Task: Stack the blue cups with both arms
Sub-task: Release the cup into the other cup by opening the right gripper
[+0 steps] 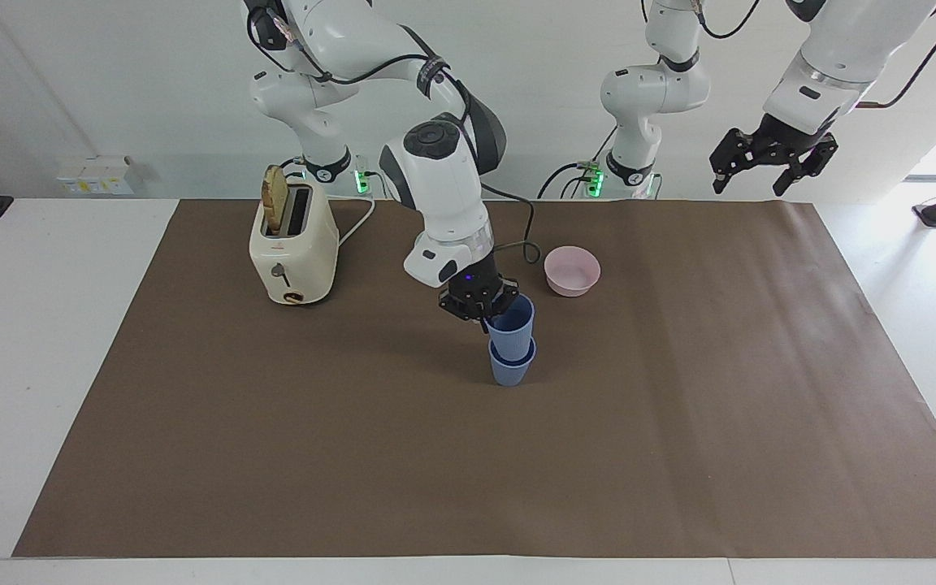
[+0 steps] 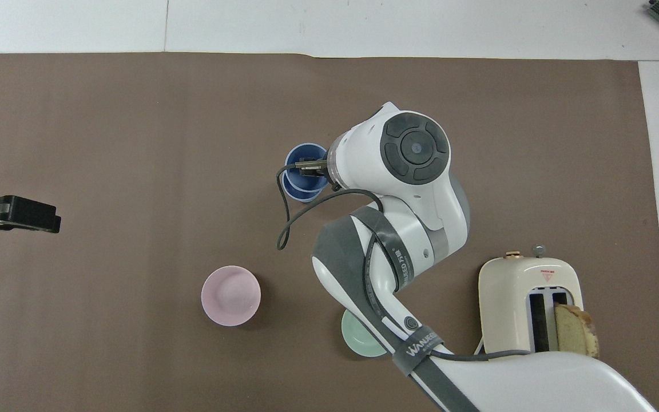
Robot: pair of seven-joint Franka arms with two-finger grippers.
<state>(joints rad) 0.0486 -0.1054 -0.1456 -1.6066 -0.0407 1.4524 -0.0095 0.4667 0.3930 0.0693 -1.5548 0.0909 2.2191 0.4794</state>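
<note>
Two blue cups stand mid-table. The lower cup [image 1: 510, 370] rests on the brown mat, and the upper cup [image 1: 513, 325] sits partly nested in it. Both also show in the overhead view: the upper cup [image 2: 302, 157] and, under it, the lower cup's rim [image 2: 302, 195]. My right gripper [image 1: 487, 314] is shut on the upper cup's rim at the side toward the right arm's end, also seen in the overhead view [image 2: 310, 167]. My left gripper [image 1: 748, 187] is open and empty, and waits high over the left arm's end of the table [image 2: 12, 212].
A pink bowl [image 1: 572, 270] sits nearer to the robots than the cups. A mint-green bowl [image 2: 361, 339] lies partly under the right arm. A cream toaster [image 1: 293, 244] with a bread slice stands toward the right arm's end. A brown mat [image 1: 679, 422] covers the table.
</note>
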